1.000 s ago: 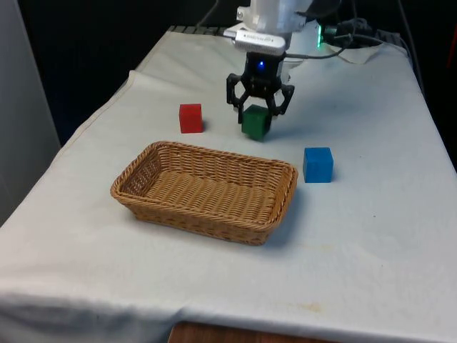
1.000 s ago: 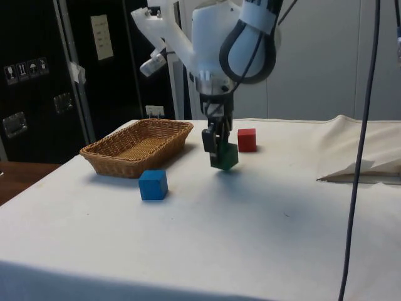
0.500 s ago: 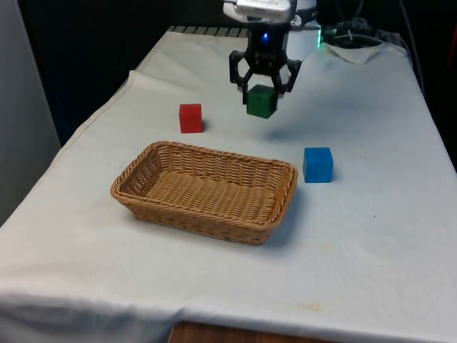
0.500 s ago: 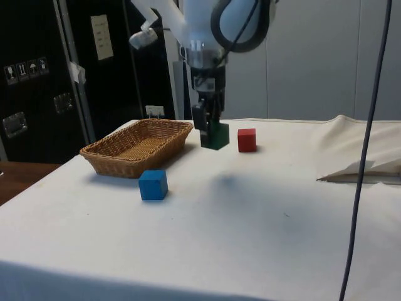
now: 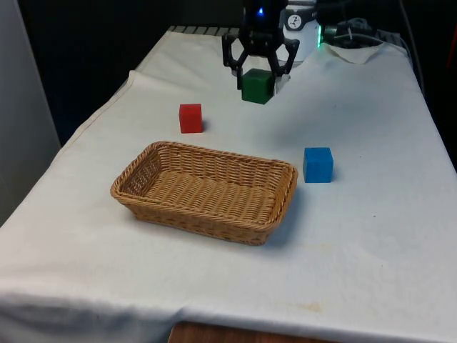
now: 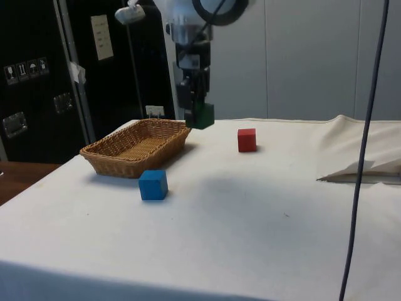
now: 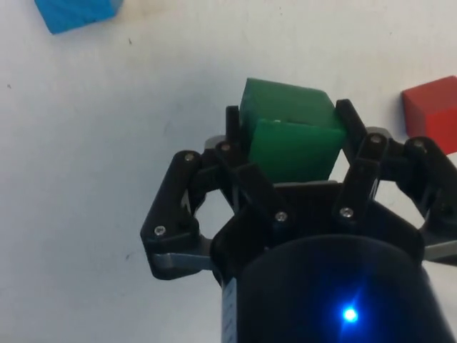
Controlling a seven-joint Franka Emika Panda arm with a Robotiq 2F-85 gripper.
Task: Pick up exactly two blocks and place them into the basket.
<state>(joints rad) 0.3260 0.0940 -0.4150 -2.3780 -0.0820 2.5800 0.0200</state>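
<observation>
The white-clothed table (image 5: pixel 371 236) carries the wicker basket (image 5: pixel 207 191) near its middle, open side up, ready to take blocks dropped from above. The gripper (image 5: pixel 258 71) hangs well above the cloth beyond the basket, high enough to pass over the woven rim. Its jaws are closed on the green block (image 5: pixel 256 85), gripping two opposite faces. The blue block (image 5: pixel 318 164) sits just beside the basket; the red block (image 5: pixel 191 118) lies beyond it.

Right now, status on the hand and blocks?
Hand shut on green block, held above the table. Basket empty; red block and blue block on the cloth. Nothing between hand and basket.
</observation>
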